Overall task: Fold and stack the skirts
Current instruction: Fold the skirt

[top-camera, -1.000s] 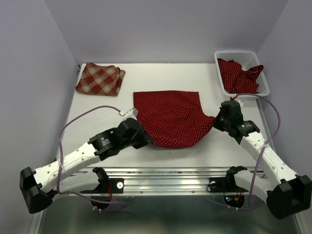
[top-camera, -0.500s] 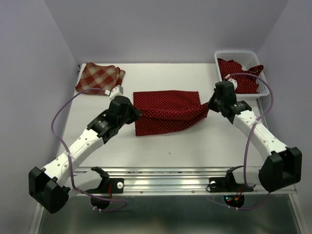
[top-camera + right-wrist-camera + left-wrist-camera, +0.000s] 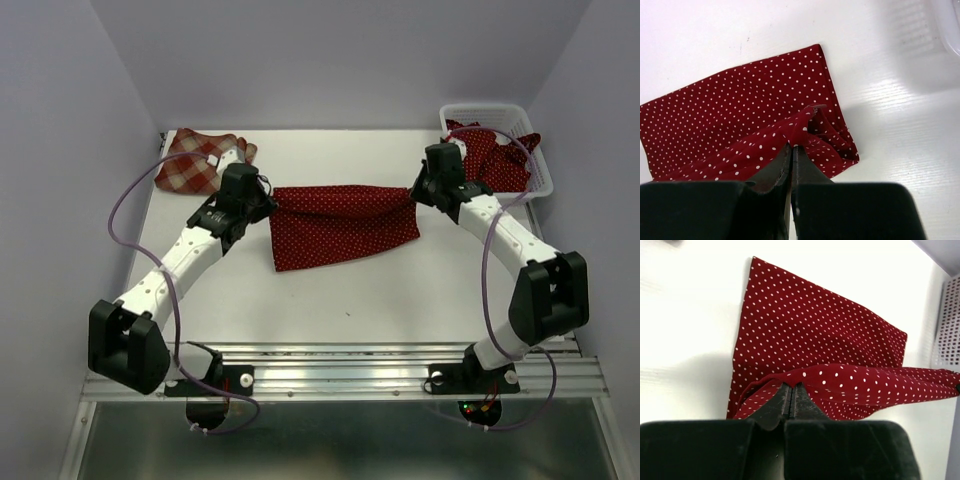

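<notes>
A dark red polka-dot skirt point(image 3: 340, 225) lies mid-table, its near edge lifted and carried over toward the back. My left gripper point(image 3: 270, 203) is shut on its left corner; the pinch shows in the left wrist view point(image 3: 791, 386) with the cloth point(image 3: 830, 330) below. My right gripper point(image 3: 414, 192) is shut on its right corner, seen in the right wrist view point(image 3: 792, 146) over the skirt point(image 3: 740, 115). A folded red-and-cream plaid skirt point(image 3: 190, 160) lies at the back left. Another polka-dot skirt point(image 3: 500, 155) sits crumpled in the basket.
A white mesh basket point(image 3: 540, 180) stands at the back right, just behind my right arm; its wall shows in the left wrist view point(image 3: 950, 325). Purple walls close the left, back and right. A metal rail runs along the near table edge point(image 3: 350, 360).
Both grippers have carried the skirt's near edge away from the table front toward the back, folding the skirt over itself. Both arms have stretched out farther.
</notes>
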Motion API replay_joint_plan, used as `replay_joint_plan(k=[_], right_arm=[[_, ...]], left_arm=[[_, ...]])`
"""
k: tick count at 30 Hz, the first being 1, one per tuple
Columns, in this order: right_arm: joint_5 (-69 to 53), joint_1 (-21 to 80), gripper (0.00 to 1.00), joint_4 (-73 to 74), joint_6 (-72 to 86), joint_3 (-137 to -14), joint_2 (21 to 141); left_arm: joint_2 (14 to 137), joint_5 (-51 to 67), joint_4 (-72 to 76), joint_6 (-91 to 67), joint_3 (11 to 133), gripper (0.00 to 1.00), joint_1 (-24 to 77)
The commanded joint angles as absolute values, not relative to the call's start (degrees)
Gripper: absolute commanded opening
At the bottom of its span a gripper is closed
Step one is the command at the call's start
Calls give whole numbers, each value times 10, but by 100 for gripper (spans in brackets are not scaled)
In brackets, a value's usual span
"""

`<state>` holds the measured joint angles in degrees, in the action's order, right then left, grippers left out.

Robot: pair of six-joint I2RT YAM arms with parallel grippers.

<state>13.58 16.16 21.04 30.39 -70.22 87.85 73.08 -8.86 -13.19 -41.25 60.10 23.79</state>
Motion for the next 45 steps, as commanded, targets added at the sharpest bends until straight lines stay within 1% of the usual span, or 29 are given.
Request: replay_joint_plan(k=[1,15,27,29,35,40,41,42,43,44,45], right_arm=[[145,159,1,177,288,-744,911],[156,159,1,148,286,-811,1026],[166,154,1,136,293,-859,1125],[163,154,3,135,294,-872,1147],[171,149,5,135,307,-891,1181],[169,149,16,136,310,-910,1205],[171,149,25,136,310,-911,1206],[172,149,28,136,311,-913,1205],[172,149,31,136,312,-915,1203],[171,149,42,136,311,-918,1200],[169,149,45,136,310,-918,1195]], left_arm=[[758,-89,-98,-370,639,0,210],[888,-77,-49,-329,693,0,171],[1030,-80,-28,-316,778,0,154],[1051,-84,-32,-316,792,0,150],[1110,-69,-28,-308,833,0,143],[1157,-75,-49,-306,881,0,138],[1163,-76,-54,-306,888,0,137],[1168,-77,-63,-306,896,3,135],[1178,-79,-69,-308,910,12,133],[1182,-76,-73,-306,917,29,133],[1186,-76,-80,-301,924,44,133]])
